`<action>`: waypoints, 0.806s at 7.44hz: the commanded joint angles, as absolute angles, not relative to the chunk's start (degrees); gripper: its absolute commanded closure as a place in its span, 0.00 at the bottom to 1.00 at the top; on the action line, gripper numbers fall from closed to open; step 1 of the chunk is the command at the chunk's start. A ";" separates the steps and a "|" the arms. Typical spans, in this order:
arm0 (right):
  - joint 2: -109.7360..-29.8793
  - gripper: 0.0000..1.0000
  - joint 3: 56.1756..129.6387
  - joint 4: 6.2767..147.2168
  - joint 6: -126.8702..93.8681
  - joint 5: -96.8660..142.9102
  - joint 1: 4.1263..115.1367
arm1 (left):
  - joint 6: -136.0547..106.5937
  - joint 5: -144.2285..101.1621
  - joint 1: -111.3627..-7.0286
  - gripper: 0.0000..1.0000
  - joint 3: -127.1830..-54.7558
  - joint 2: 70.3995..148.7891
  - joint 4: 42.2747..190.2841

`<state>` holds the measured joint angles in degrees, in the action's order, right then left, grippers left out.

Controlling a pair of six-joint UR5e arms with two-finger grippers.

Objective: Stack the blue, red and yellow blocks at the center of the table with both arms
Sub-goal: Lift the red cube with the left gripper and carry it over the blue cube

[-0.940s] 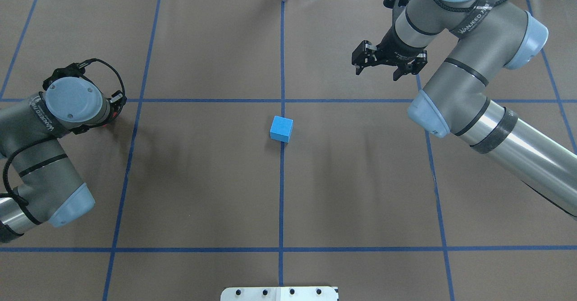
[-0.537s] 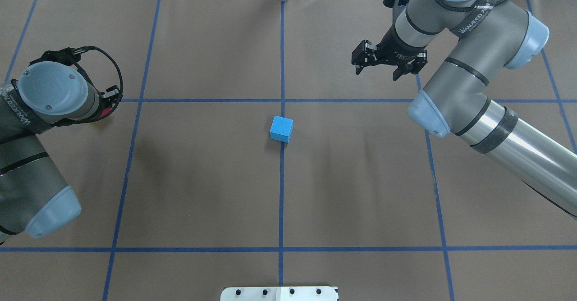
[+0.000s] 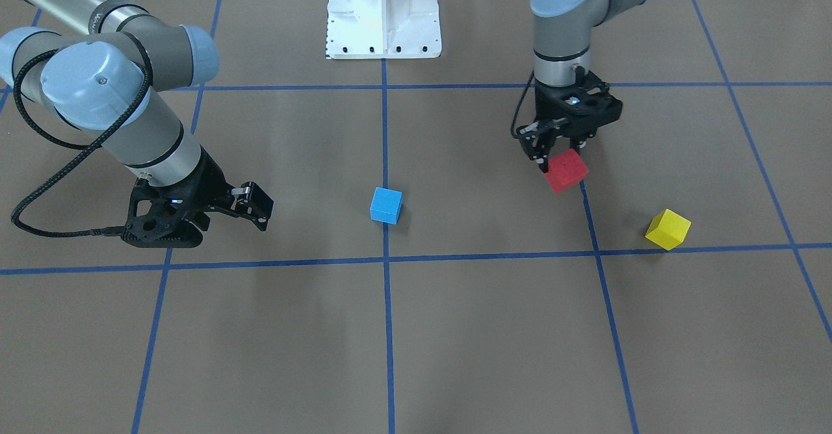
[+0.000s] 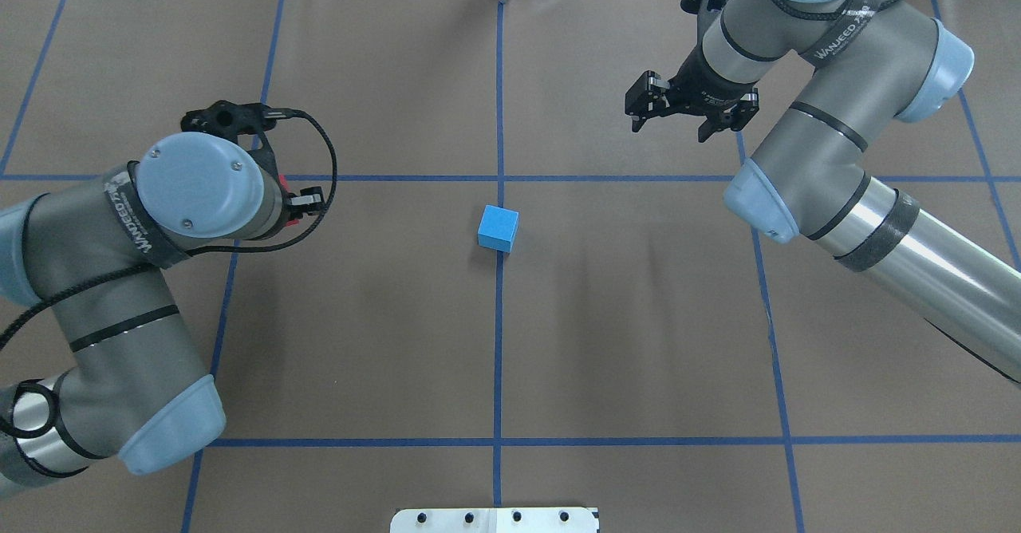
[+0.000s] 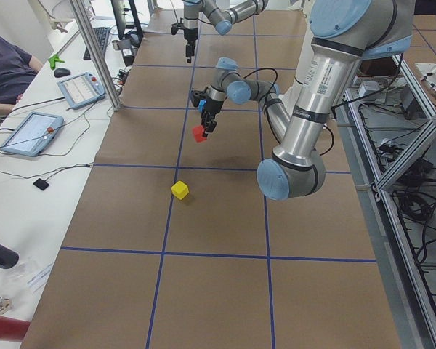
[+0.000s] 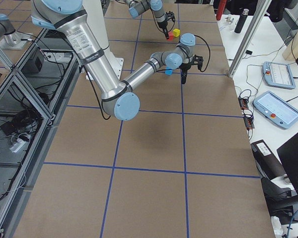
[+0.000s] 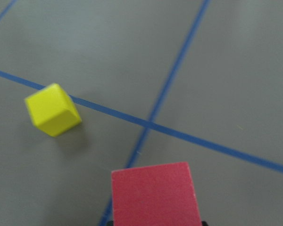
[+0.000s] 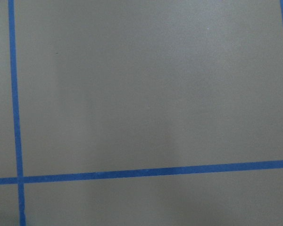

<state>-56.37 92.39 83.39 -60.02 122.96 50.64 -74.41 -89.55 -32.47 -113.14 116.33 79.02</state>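
Note:
The blue block (image 4: 498, 228) sits on the table's centre line, also in the front view (image 3: 386, 205). My left gripper (image 3: 558, 160) is shut on the red block (image 3: 566, 170) and holds it well above the table, to the blue block's left side. The red block fills the bottom of the left wrist view (image 7: 155, 193). The yellow block (image 3: 667, 229) lies on the table beyond it, also in the left wrist view (image 7: 53, 109). In the overhead view my left wrist hides the yellow block. My right gripper (image 4: 668, 128) is open and empty, well above the table at the far right.
Brown paper with a blue tape grid (image 4: 498, 357) covers the table. The robot's white base plate (image 3: 383, 12) is at the near edge. An operator's desk with tablets (image 5: 29, 131) runs along the far side.
My left arm has swung right, toward the centre, carrying the red block. The right arm has barely moved. The blue block has not moved.

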 commanded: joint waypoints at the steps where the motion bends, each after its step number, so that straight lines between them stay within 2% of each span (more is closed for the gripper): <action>1: -56.51 0.01 92.46 83.32 -59.50 122.96 50.71 | -64.62 -89.38 -28.32 1.00 -110.50 124.59 78.92; 3: -56.60 0.01 92.46 83.32 -59.41 122.96 51.06 | -63.19 -89.65 -25.41 1.00 -99.47 136.27 79.88; 6: -56.69 0.01 92.46 83.32 -59.41 123.13 51.41 | -62.32 -89.65 -25.14 1.00 -90.57 140.44 88.20</action>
